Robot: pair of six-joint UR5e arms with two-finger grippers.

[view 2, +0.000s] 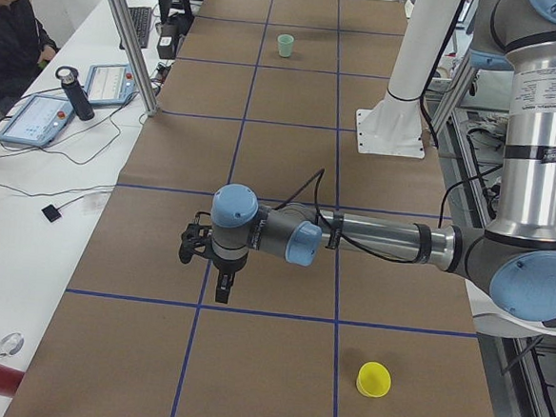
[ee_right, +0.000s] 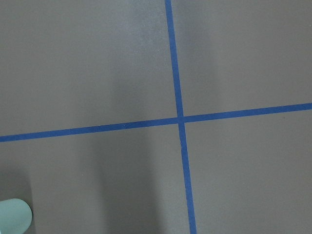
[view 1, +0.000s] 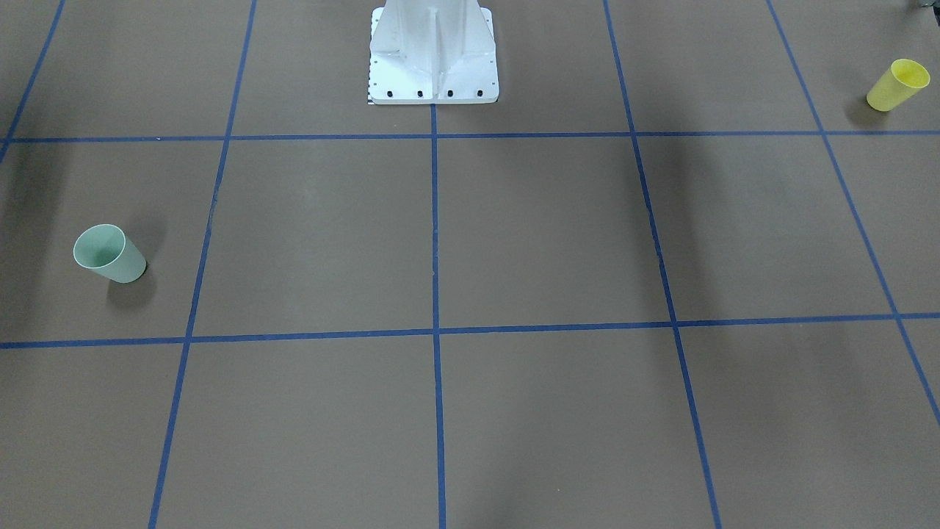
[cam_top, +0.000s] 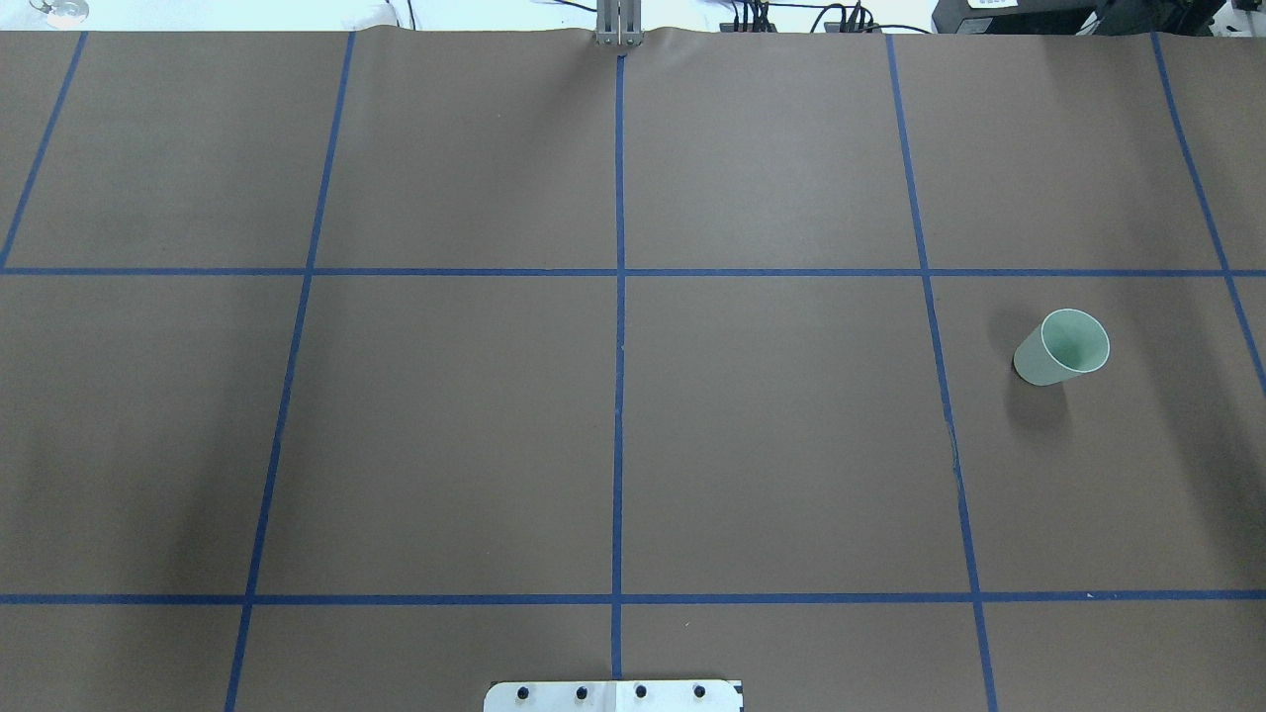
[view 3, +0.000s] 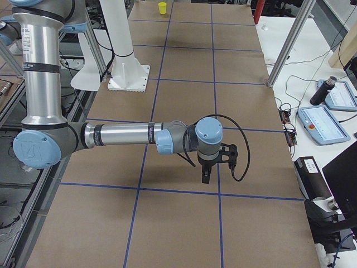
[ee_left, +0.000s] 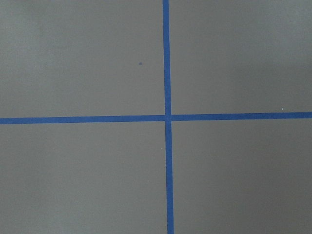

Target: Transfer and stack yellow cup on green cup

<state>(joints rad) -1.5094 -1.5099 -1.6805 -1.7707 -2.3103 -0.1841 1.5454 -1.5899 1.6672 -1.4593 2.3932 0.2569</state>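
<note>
Off at left end of bench, yellow cup upright, base-ward of left end effector; left arm nearer. Far right: green cup. End effector apart or together? can't tell tbh.

We have the front-facing camera across the brown paper-covered table, looking steeply down toward the white metal robot base at its top edge. Overhead looks from behind, base at bottom, so they mirror: the small pale mint-green plastic cup sits left in one, right in the other. Side cameras sit high at each table end, looking along it; the left one has the small bright yellow plastic cup near and the mint-green one far, the right one reversed. Both wrist cameras face straight down, close, on blue tape crossings.
</note>
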